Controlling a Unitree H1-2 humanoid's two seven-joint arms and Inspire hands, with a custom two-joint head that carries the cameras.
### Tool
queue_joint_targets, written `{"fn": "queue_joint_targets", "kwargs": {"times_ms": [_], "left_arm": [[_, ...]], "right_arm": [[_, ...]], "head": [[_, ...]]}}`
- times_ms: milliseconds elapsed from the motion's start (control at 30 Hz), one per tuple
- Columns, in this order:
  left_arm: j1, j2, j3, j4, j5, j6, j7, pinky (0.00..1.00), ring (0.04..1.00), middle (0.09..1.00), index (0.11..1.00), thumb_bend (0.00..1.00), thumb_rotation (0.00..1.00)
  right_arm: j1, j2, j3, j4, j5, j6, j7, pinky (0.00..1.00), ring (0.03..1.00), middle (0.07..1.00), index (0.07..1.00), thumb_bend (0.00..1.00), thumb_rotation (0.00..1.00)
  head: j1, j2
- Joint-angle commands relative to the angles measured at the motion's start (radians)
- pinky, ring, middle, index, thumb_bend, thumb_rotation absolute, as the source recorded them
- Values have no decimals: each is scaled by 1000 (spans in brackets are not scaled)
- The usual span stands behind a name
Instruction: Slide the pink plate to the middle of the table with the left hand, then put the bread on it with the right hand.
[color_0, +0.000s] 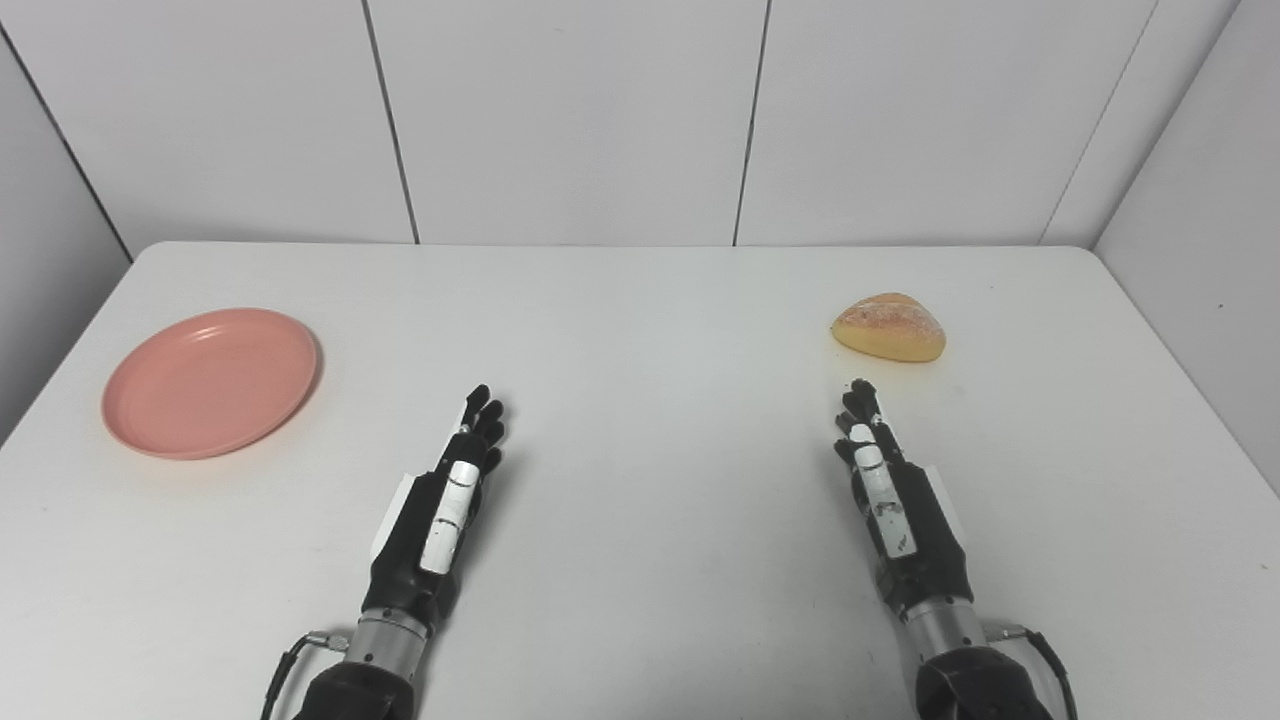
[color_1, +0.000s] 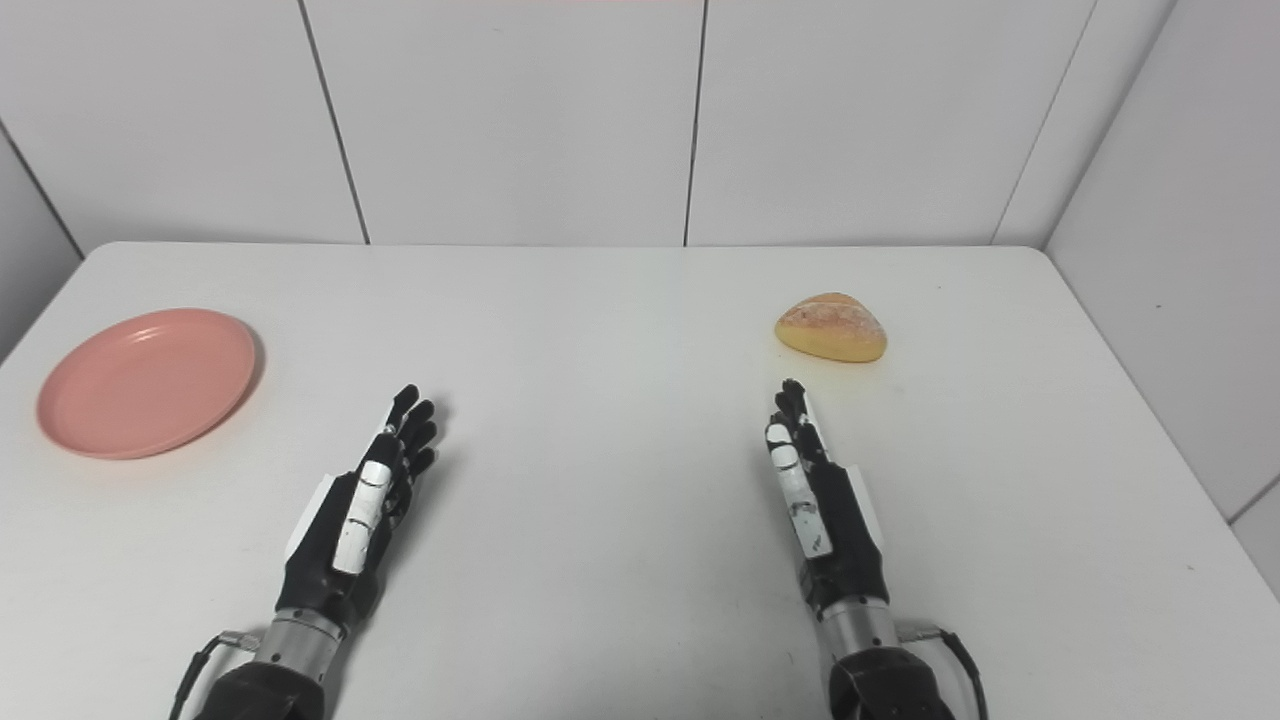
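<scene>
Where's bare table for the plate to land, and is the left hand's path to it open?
The widest bare patch is mid-table, between the left hand and right hand, up to the far edge. Nothing lies between the left hand and the pink plate. The tightest spot is the right hand's fingertips close to the bread.

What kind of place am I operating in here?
Probably a lab test booth, not a kitchen: a bare white table boxed in by plain white panel walls, with only a pink plate and a piece of bread set out.
</scene>
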Motion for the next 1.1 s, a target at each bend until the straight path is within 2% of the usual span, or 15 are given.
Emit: {"fn": "queue_joint_targets", "kwargs": {"times_ms": [0, 1067], "left_arm": [[-17, 0, 1, -25, -3, -33, -3, 1000, 1000, 1000, 1000, 601, 1000], [-20, -3, -3, -8, 5, -43, 0, 1000, 1000, 1000, 1000, 605, 1000]], "right_arm": [[-27, 0, -3, -15, 4, -45, 2, 1000, 1000, 1000, 1000, 624, 907], [-33, -10, -2, 8, 0, -66, 8, 1000, 1000, 1000, 1000, 643, 892]], "head": [[1, 1], [5, -8]]}}
